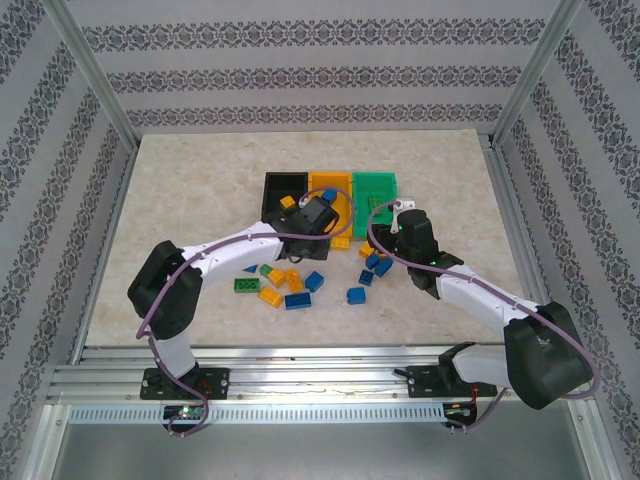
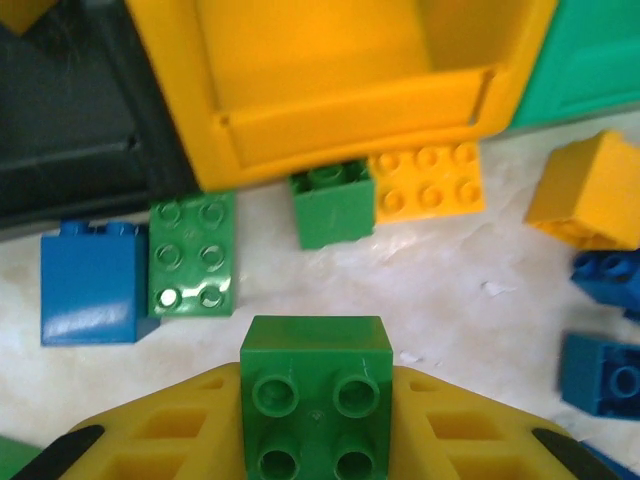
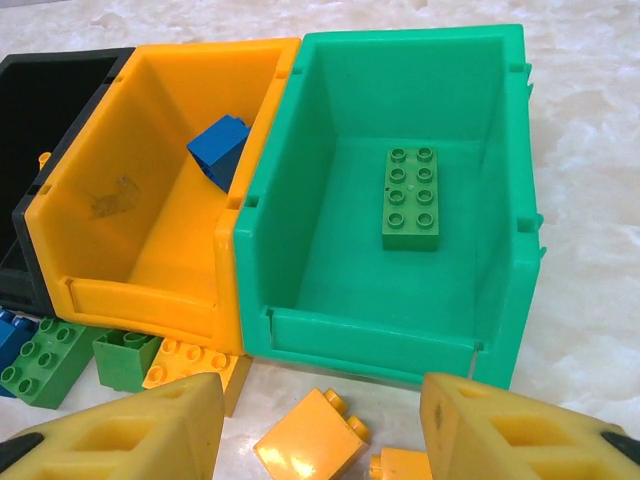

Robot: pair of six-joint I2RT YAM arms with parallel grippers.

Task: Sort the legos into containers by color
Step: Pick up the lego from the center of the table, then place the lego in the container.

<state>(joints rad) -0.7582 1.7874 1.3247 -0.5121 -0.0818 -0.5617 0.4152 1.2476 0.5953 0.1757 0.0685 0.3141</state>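
Note:
My left gripper (image 2: 317, 388) is shut on a green lego (image 2: 316, 345), studs facing the camera, held above the table in front of the orange container (image 2: 340, 110). Below it lie a green lego (image 2: 333, 205), a flat green one (image 2: 192, 255), a blue one (image 2: 90, 285) and an orange one (image 2: 428, 182). My right gripper (image 3: 320, 395) stands open over an orange lego (image 3: 310, 445), just before the green container (image 3: 380, 335). That container holds a long green lego (image 3: 411, 197). A blue lego (image 3: 218, 150) lies in the orange container (image 3: 130, 290).
The black container (image 1: 285, 186), orange container (image 1: 330, 185) and green container (image 1: 375, 188) stand side by side at mid-table. Several loose legos (image 1: 290, 285) lie scattered in front of them between the arms. Metal frame posts (image 1: 90, 75) border the table.

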